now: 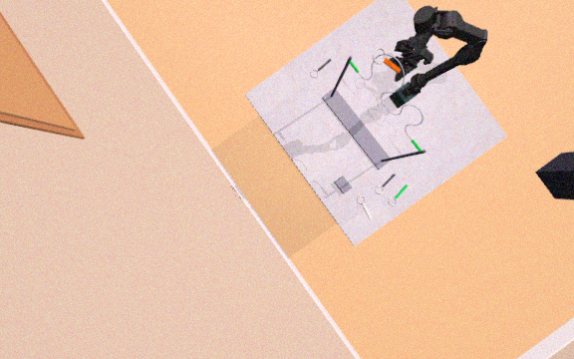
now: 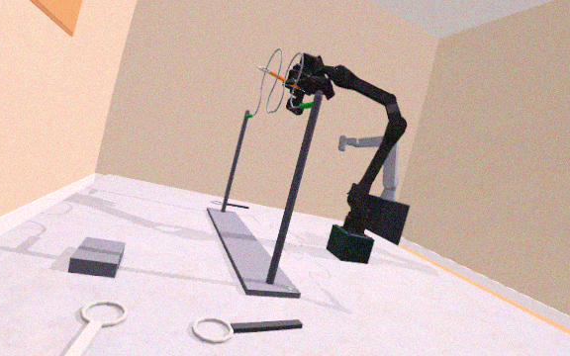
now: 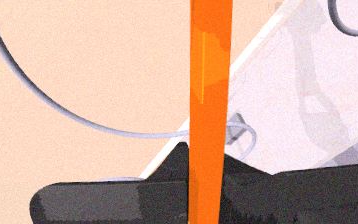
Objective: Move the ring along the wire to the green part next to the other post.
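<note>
The orange handle is held in my gripper, which is shut on it. The handle's ring end is high up at the wire's far loop, towards the far post; the wire seems to pass through it, but contact cannot be told. The grey wire passes close to the fingers. One green part is at the far post, the other at the near post.
The posts stand on a grey base plate. A grey block and several loose ringed sticks, one green and one black, lie on the table. A pale grey arm stands behind mine.
</note>
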{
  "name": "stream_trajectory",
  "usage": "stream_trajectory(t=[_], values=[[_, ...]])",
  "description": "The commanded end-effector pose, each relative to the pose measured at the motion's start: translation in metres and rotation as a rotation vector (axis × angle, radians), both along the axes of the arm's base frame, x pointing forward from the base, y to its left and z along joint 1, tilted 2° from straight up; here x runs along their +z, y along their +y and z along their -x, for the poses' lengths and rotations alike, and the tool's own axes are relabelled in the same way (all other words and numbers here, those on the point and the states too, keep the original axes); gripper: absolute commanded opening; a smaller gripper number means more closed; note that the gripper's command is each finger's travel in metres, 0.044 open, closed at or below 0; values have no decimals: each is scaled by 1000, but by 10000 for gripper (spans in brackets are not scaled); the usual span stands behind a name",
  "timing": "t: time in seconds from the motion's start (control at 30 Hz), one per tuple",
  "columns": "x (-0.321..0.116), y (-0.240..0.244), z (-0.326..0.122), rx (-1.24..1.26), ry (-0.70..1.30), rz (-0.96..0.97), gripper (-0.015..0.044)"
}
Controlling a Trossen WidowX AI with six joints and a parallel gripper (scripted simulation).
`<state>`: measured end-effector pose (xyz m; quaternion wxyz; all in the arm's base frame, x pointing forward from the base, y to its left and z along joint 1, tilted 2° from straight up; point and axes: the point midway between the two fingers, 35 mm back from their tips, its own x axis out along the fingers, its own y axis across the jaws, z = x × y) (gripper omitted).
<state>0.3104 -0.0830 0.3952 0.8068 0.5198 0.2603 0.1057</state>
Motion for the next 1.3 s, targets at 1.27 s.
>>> stream_trajectory(t=[1.27], values=[[-10, -9, -1, -1, -20, 489, -150]])
